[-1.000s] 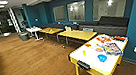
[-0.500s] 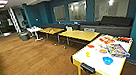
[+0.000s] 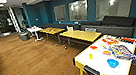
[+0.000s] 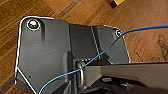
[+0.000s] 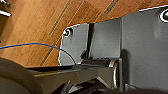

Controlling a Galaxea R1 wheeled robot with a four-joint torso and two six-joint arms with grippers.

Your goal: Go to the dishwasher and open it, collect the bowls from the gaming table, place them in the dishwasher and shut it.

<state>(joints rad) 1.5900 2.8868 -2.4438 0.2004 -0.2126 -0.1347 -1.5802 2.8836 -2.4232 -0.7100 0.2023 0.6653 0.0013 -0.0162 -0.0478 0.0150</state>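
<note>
- The gaming table (image 3: 100,61), glossy white on top with yellow edges, stands at about four o'clock in the head view, close to the robot and just beside the teal wall.
- On that top, a blue bowl (image 3: 112,62) sits nearest the front edge, at roughly five o'clock from the table's middle.
- An orange bowl (image 3: 107,52) lies further back, near the table's centre, and a red bowl (image 3: 93,47) lies beyond it toward eleven o'clock.
- A small yellow object (image 3: 90,55) stands between the red bowl and the near edge; what it is cannot be told.
- A colourful flat box (image 3: 122,52) rests just beside the orange bowl at three o'clock.
- Two yellow-wood tables (image 3: 80,35) stand at twelve o'clock, with a dark sofa (image 3: 112,25) against the wall behind them.
- A white table (image 3: 34,29) stands at ten o'clock, far across the wooden floor (image 3: 24,63).
- Both wrist views look down on that floor past the robot's dark plate; whether either gripper's fingers are released or clenched, I cannot tell.
</note>
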